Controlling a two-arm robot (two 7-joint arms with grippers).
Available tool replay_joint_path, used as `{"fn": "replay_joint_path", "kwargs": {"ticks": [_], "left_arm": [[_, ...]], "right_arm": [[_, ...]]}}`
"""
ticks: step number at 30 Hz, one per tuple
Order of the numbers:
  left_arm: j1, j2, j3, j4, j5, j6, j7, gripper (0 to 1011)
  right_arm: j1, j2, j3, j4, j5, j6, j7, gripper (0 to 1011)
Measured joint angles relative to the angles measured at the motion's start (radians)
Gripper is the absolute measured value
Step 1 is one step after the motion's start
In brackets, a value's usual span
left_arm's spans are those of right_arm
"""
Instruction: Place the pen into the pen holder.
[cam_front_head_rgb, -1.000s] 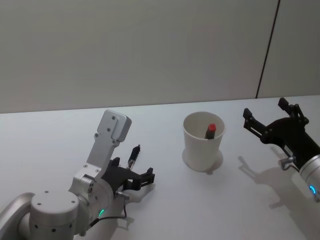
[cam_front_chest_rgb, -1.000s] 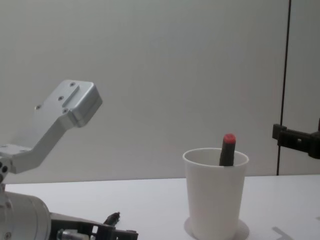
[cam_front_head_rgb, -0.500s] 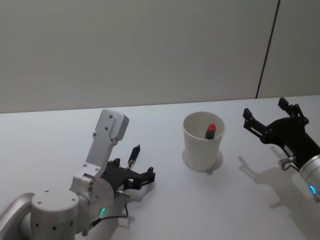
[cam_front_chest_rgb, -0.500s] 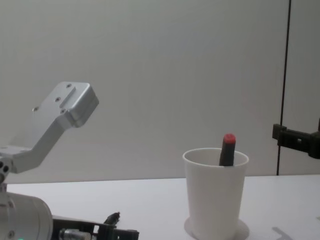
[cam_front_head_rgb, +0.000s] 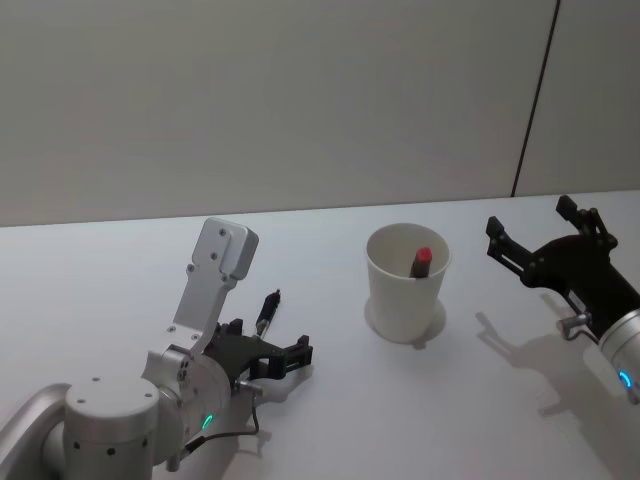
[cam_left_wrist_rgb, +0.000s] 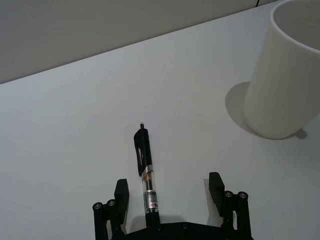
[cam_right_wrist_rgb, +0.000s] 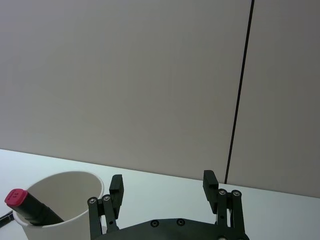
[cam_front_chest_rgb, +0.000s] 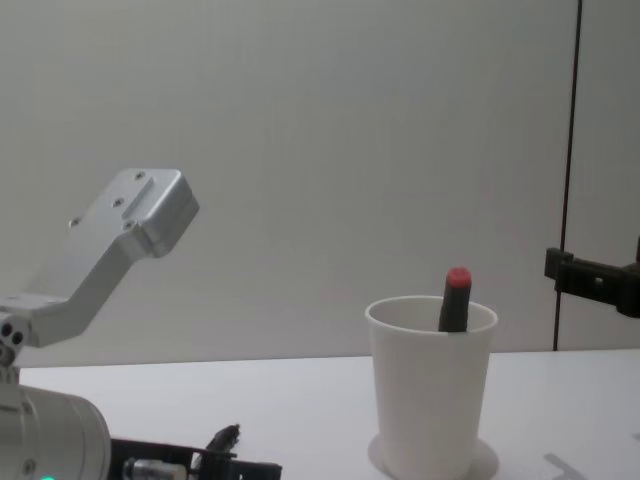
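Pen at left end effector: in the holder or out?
Out. The pen lies on the table between the open fingers of the left end effector, apart from the pen holder, which holds a red-capped marker.

The cup (cam_front_head_rgb: 403, 295) is plain white; the marker (cam_front_head_rgb: 421, 263) inside is black, red-capped. The pen (cam_left_wrist_rgb: 145, 169) is black with a clear barrel.
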Motion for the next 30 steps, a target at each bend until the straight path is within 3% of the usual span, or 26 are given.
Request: {"fn": "replay_joint_path", "kwargs": {"ticks": [14, 23, 30], "left_arm": [[0.002, -0.013, -0.009, 0.005, -0.018, 0.011, 0.006, 994], [0.003, -0.017, -0.012, 0.006, -0.024, 0.013, 0.01, 785], [0.004, -0.018, -0.013, 0.006, -0.026, 0.014, 0.012, 550]], "right_arm": [[0.0, 0.0, 0.0, 0.0, 0.0, 0.0, 0.0, 1002], [0.0, 0.0, 0.0, 0.0, 0.0, 0.0, 0.0, 1002], [0.0, 0.0, 0.0, 0.0, 0.0, 0.0, 0.0, 1001]]}}
